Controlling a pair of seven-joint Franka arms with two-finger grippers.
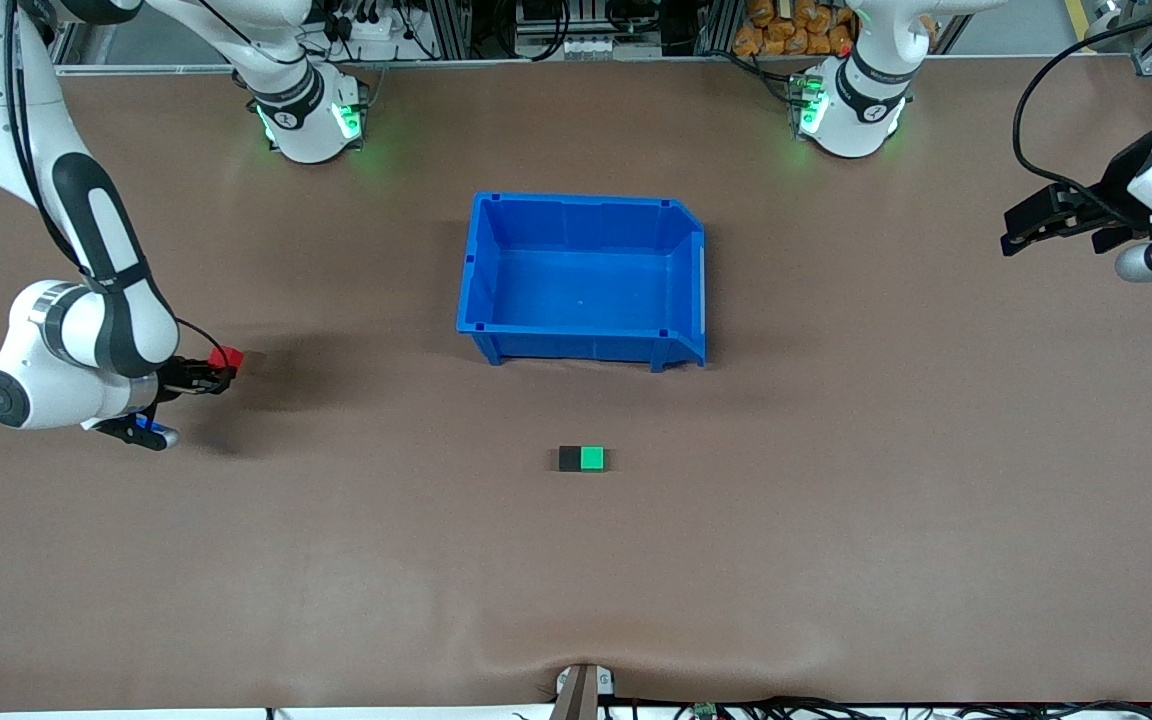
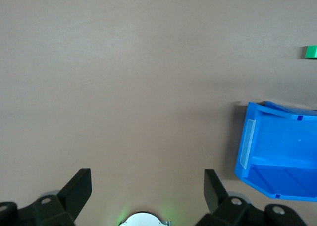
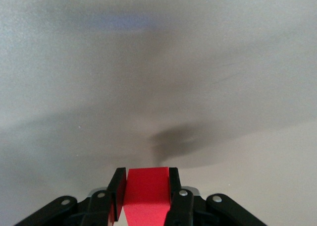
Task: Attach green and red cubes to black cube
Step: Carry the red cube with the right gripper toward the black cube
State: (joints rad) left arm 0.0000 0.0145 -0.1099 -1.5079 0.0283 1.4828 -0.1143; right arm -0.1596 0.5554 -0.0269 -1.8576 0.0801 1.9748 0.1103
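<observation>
The right claw (image 1: 227, 368) hung above the brown surface (image 1: 836, 500) toward the right arm's end, its two black fingers (image 3: 119, 191) clamped on the flat sides of the red cube (image 1: 227, 358), a small plain block with sharp edges and a matte face. A soft shadow lay on the surface beneath it.

The green cube (image 1: 592, 458) and the black cube (image 1: 570, 458) sat side by side and touching on the surface, nearer to the front camera than the blue bin (image 1: 496, 260); the black one was on the side toward the right arm's end. Both were small, square and matte.

The bin was smooth moulded plastic, rectangular with a cut-down front lip, and nothing showed inside it.

The left claw (image 1: 1026, 228) waited over the left arm's end of the surface, its fingers (image 2: 79, 189) spread wide and holding nothing.
</observation>
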